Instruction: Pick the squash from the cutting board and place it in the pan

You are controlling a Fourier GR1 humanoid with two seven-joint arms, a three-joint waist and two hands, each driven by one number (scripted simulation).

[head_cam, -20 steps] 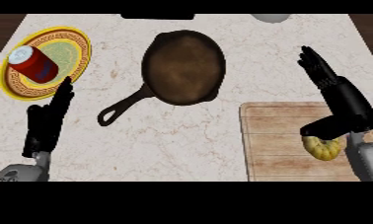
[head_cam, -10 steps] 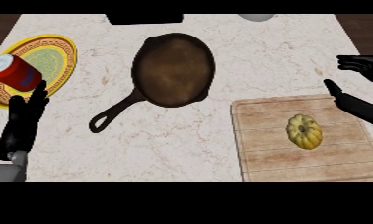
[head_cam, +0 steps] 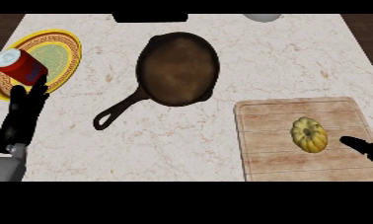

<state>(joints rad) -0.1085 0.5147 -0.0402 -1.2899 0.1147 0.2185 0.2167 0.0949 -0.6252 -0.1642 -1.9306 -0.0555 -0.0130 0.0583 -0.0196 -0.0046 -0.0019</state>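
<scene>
A yellow squash [head_cam: 309, 134] lies on the wooden cutting board [head_cam: 277, 139] at the lower right. The dark cast-iron pan [head_cam: 177, 68] sits at the centre of the counter, its handle pointing down-left, with nothing in it. Only a fingertip of my right hand [head_cam: 358, 145] shows at the right edge, just right of the squash and apart from it. My left hand [head_cam: 23, 113] rests open at the left edge, fingers up, holding nothing.
A yellow patterned plate [head_cam: 53, 56] lies at the far left with a red can [head_cam: 22, 66] at its near rim, right above my left hand. A pale bowl [head_cam: 261, 17] and a dark object [head_cam: 149, 18] stand at the counter's back edge.
My right hand has come off the squash and drawn back to the right edge, leaving the squash uncovered on the board. The view has shifted a little.
</scene>
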